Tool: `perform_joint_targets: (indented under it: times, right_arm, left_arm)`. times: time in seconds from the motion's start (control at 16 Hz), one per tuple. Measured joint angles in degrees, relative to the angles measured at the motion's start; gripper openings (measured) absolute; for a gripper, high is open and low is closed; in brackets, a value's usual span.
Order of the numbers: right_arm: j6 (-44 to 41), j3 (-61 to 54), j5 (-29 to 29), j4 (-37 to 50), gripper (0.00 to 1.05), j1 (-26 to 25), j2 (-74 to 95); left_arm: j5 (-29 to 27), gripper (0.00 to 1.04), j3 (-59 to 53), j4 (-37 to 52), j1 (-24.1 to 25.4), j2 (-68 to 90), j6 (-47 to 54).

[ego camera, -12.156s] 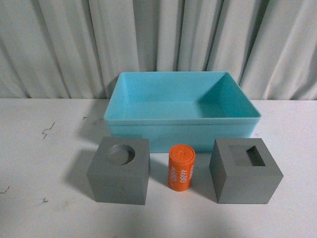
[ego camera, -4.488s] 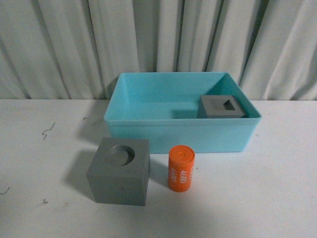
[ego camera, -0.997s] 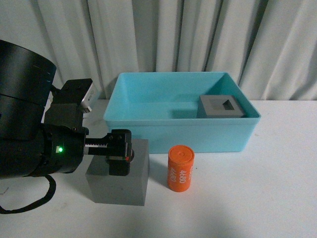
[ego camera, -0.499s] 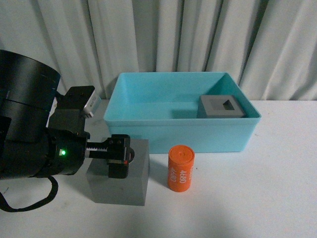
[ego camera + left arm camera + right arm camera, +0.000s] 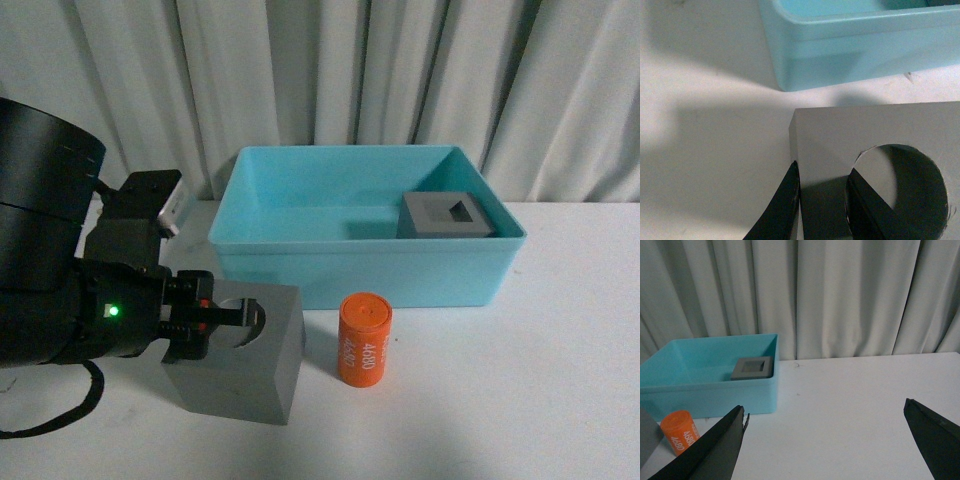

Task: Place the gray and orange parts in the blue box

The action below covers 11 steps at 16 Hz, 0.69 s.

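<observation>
End effector [image 5: 822,172] astride gray cube [image 5: 866,126] wall

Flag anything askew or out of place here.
Only the gray cube with the round recess stands out. It is tilted, its lower edge slanting, as the left gripper pinches its wall with one finger inside the recess. The orange cylinder stands upright.

The box [image 5: 365,270] is recorded as light turquoise-blue, unpatterned. The cube with the round recess [image 5: 255,375] and the cube with the rectangular recess [image 5: 420,212] are noted as plain matte grey. The cylinder [image 5: 363,340] is recorded as orange, lettered "4680" in white. The worktop [image 5: 520,400] is found white, with small dark specks. The curtain [image 5: 330,70] is noted as pale grey. The left tool [image 5: 822,200] and right tool [image 5: 825,445] are recorded as black; a green light [image 5: 112,311] is seen on the left arm.
</observation>
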Motion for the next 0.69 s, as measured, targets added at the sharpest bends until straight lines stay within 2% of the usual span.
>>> perform_joint_targets:
  times: [0.19, 0.44, 0.56, 0.69]
  right_arm:
    - [0.00, 0.00, 0.00, 0.00, 0.98, 0.00, 0.00]
    - [0.00, 0.00, 0.00, 0.02, 0.98, 0.00, 0.00]
    - [0.00, 0.00, -0.02, 0.02, 0.98, 0.00, 0.00]
    - [0.00, 0.00, -0.02, 0.02, 0.98, 0.00, 0.00]
  left_arm:
    - [0.09, 0.21, -2.58, -4.42, 3.21, -8.46, -3.50]
    - [1.18, 0.21, -0.68, -13.46, 9.77, -29.92, -8.55]
    - [1.09, 0.21, 4.55, -13.29, 9.55, -30.47, -8.74]
    - [0.35, 0.21, 10.95, -11.41, 6.40, -24.39, -8.24]
